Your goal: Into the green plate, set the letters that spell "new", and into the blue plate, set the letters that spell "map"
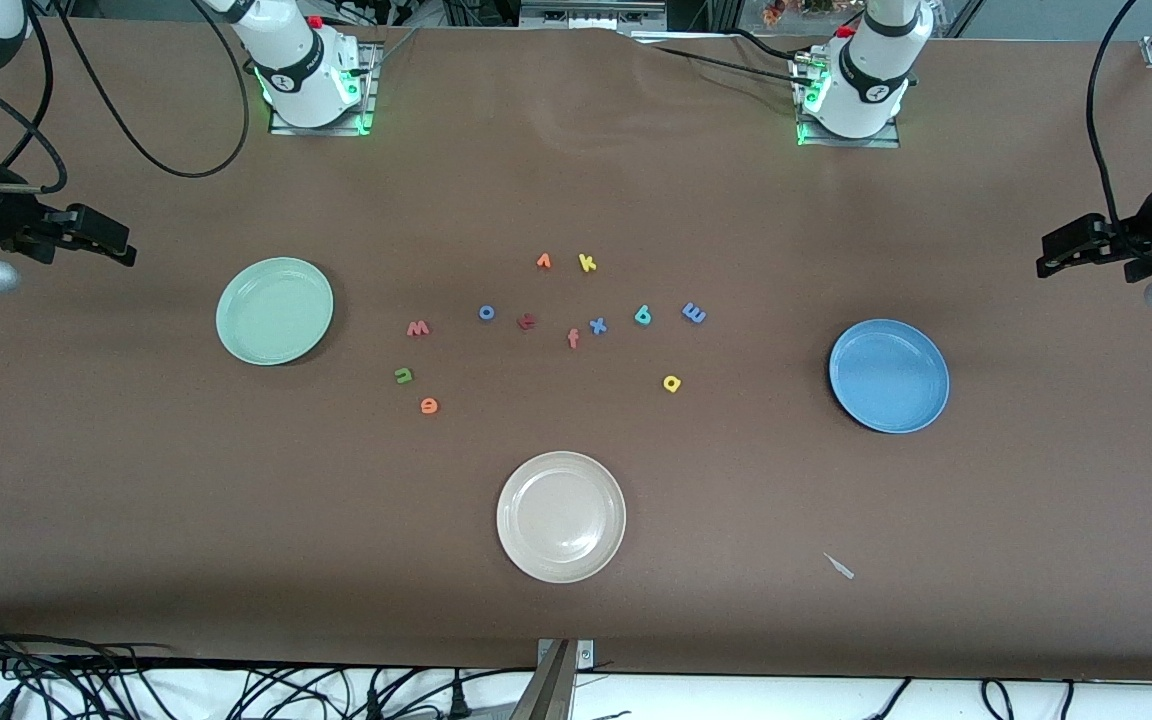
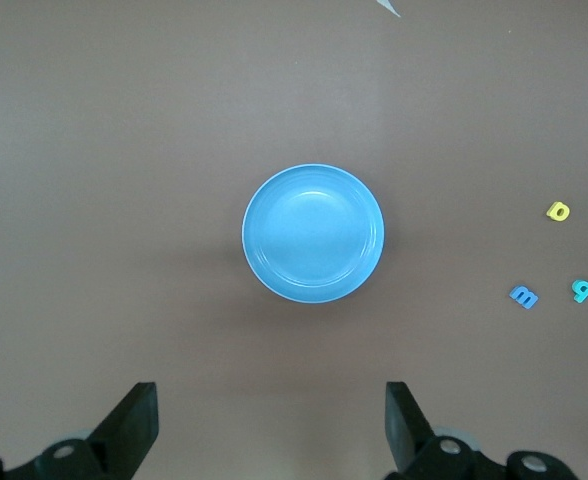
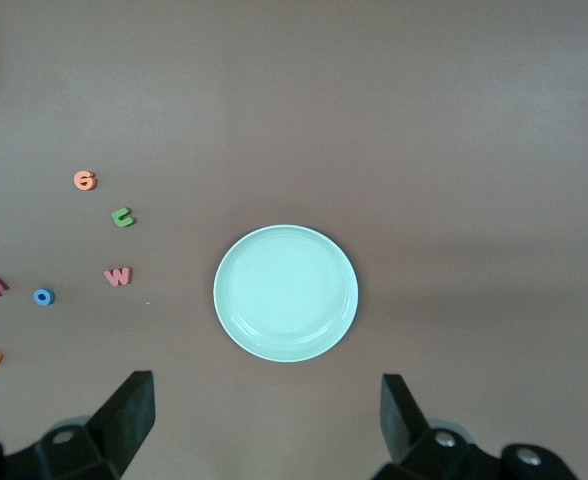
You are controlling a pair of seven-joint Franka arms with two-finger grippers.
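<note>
The green plate (image 1: 274, 311) (image 3: 285, 292) lies toward the right arm's end. Near it are the salmon w (image 1: 418, 328), green n (image 1: 404, 375) and orange e (image 1: 428, 405). The blue plate (image 1: 888, 375) (image 2: 312, 234) lies toward the left arm's end. The periwinkle m (image 1: 694, 312), teal p (image 1: 643, 315) and yellow a (image 1: 672, 383) lie between it and the table's middle. My right gripper (image 1: 108, 241) (image 3: 266, 410) hangs open and high beside the green plate. My left gripper (image 1: 1061, 250) (image 2: 272, 415) hangs open and high beside the blue plate. Both plates hold nothing.
A cream-white plate (image 1: 561, 516) sits nearest the front camera. Other letters lie mid-table: blue o (image 1: 486, 312), a dark red letter (image 1: 527, 321), orange f (image 1: 573, 339), blue x (image 1: 597, 325), an orange letter (image 1: 543, 261), yellow k (image 1: 587, 263). A small pale scrap (image 1: 839, 566) lies near the front edge.
</note>
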